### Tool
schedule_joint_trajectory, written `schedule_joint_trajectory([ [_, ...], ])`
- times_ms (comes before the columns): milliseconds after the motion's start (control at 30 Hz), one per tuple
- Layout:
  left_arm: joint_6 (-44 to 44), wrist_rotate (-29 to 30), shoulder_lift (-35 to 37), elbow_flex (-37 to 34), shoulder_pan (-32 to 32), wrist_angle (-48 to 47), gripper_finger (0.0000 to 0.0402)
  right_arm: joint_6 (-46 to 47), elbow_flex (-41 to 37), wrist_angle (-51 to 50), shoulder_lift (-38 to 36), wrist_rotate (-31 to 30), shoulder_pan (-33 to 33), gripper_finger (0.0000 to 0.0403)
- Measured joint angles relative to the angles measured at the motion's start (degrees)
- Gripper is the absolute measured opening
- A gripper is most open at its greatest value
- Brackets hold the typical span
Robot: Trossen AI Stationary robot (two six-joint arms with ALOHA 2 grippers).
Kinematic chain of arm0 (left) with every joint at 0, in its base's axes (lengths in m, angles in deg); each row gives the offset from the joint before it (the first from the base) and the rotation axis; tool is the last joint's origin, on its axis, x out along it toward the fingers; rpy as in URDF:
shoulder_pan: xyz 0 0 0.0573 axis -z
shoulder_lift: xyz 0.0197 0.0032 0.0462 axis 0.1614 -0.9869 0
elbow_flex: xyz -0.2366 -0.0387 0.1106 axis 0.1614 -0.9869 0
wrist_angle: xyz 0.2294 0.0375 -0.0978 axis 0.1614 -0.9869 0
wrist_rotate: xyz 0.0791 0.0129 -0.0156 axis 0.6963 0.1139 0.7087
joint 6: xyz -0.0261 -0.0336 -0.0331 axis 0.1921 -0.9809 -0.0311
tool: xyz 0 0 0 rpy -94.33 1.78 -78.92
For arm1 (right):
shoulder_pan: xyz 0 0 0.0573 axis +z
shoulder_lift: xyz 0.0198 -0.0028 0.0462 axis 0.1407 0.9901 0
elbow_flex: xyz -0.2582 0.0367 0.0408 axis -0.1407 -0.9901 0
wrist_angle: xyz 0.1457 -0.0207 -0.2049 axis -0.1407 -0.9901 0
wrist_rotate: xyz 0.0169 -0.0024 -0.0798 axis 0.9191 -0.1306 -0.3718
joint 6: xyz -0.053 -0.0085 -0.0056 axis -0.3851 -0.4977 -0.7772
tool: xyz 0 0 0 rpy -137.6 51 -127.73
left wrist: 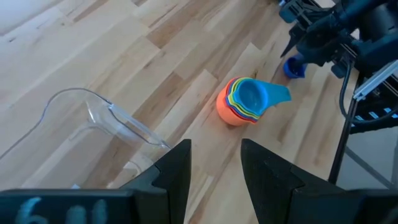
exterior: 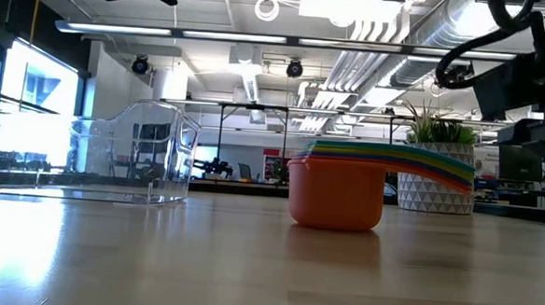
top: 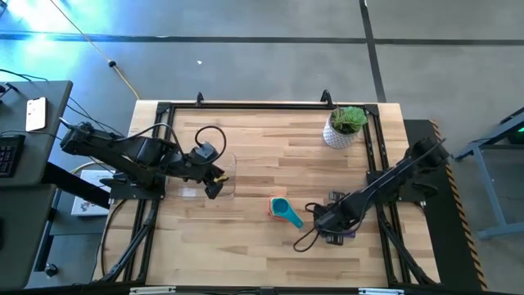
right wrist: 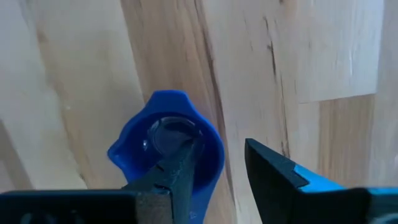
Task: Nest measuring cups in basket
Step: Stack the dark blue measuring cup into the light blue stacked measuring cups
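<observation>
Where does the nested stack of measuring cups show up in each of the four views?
High view: stack of cups, low centre, just left of the right gripper.
Low view: stack at centre, orange cup outermost.
Left wrist view: stack right of centre, cyan cup innermost.
Right wrist view: only its cyan handle, lower right; also the blue cup.
Shared landmark: the basket, seen in the high, low and left wrist views.

Clear plastic basket [exterior: 132, 154] (glossy), wood table [top: 270, 156].
</observation>
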Motion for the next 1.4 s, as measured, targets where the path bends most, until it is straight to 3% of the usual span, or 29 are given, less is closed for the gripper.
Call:
schedule_joint_trajectory([
  [167,0.10,0.17,-0.02,0.00,0.00,-0.04,0.0131,1.62,0.00,0.04,1.77,0.81,-0.13,0.0105],
  [400,0.13,0.17,-0.02,0.00,-0.02,-0.11,0.0131,4.10,0.66,0.64,1.78,2.83,-0.33,0.0009],
  [833,3.71,0.31,-0.03,0.00,-0.02,-0.15,0.0131,11.96,9.17,-5.86,1.78,5.64,-6.05,0.0003],
  [1067,6.99,0.37,-0.04,0.00,-0.08,-0.15,0.0131,15.61,17.91,-17.16,1.78,1.22,-10.57,0.0002],
  [1400,14.49,2.94,-0.04,0.00,-0.10,-0.14,0.0131,13.22,25.00,-10.34,1.74,-0.16,-19.25,0.0001],
])
